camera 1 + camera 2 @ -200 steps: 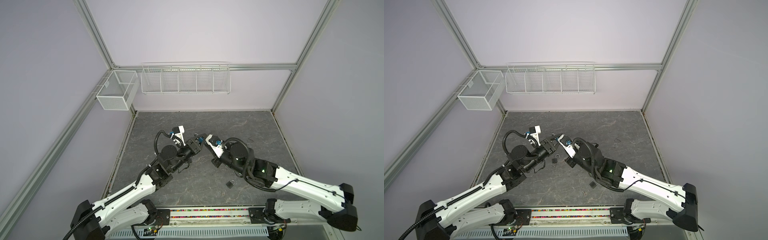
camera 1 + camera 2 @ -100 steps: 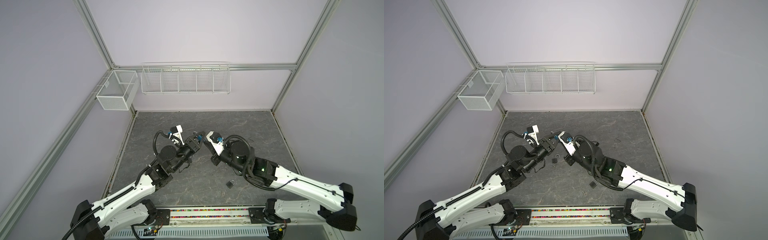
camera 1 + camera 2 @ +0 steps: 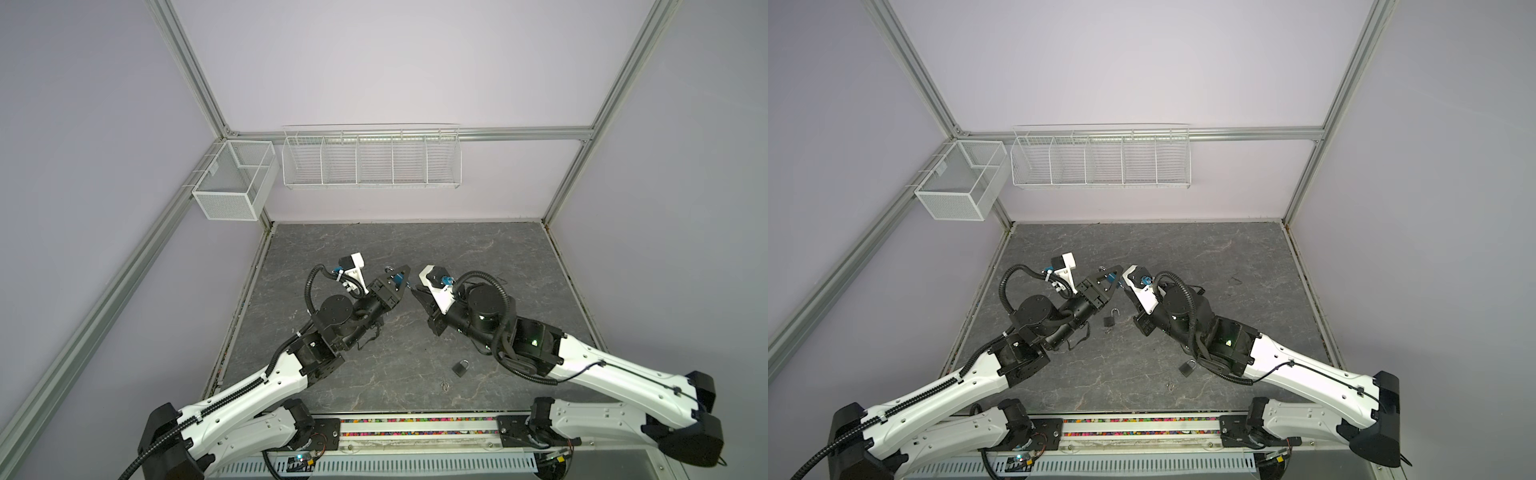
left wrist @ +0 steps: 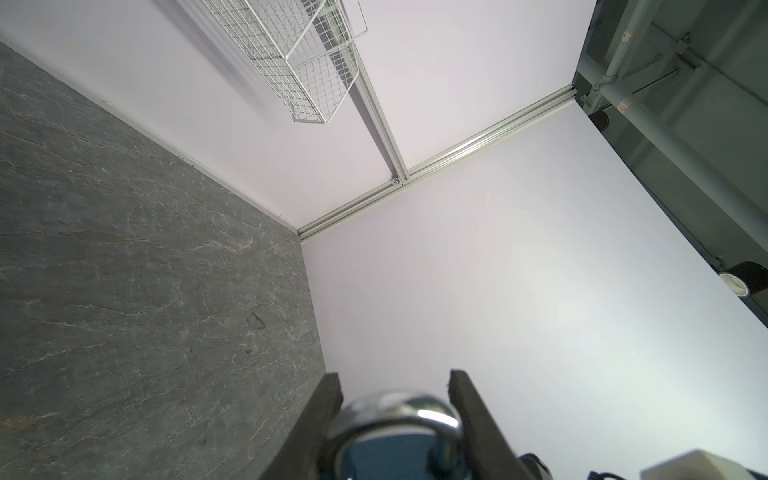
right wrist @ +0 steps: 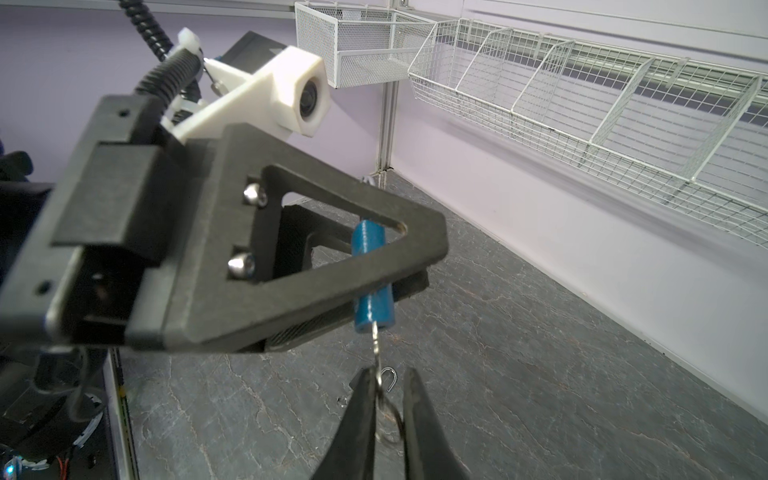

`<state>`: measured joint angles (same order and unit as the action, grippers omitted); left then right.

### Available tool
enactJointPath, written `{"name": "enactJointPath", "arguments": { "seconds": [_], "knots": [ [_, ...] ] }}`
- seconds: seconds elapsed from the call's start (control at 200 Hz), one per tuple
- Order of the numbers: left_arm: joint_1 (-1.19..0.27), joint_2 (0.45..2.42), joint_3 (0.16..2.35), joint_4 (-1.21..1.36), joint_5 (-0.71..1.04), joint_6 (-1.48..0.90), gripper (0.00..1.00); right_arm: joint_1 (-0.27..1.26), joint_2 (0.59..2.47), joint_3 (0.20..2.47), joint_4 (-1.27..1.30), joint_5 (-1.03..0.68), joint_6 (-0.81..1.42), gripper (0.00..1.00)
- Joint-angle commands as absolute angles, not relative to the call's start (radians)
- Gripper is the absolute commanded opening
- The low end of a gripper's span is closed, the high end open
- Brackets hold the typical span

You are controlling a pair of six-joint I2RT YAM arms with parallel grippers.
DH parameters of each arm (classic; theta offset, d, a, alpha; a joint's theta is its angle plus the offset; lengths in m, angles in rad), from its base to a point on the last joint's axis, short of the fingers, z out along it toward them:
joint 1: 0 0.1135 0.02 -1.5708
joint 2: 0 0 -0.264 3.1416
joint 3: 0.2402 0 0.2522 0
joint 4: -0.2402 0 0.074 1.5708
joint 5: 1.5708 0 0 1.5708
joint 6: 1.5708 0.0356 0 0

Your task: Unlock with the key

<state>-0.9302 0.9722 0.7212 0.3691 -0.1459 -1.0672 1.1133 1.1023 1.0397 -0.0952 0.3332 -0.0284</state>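
Left tool [image 3: 400,277] clenches one blue padlock [image 5: 372,309]; two black padlocks [image 3: 1110,322] loose — right tool's [image 5: 387,376] grip unclear.

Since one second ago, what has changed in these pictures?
The right hand has opened slightly and is closing again: its fingers now stand apart around the silver key in the small blue padlock. The left hand still clamps that padlock. Both hands barely shifted; the two black padlocks lie unmoved.
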Motion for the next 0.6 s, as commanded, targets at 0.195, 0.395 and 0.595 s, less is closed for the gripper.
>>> {"name": "enactJointPath", "arguments": {
  "seconds": [0.195,0.395,0.595],
  "knots": [
    [-0.931,0.969,0.772,0.430,-0.155,-1.059,0.00,1.108,1.111,1.037,-0.111,0.318,-0.052,0.07],
    [-0.933,0.989,0.795,0.402,-0.105,-1.124,0.00,1.108,1.124,1.051,-0.086,0.300,-0.106,0.07],
    [-0.939,1.052,0.845,0.329,0.033,-1.216,0.00,1.105,1.159,1.080,-0.025,0.319,-0.186,0.07]
  ]
}}
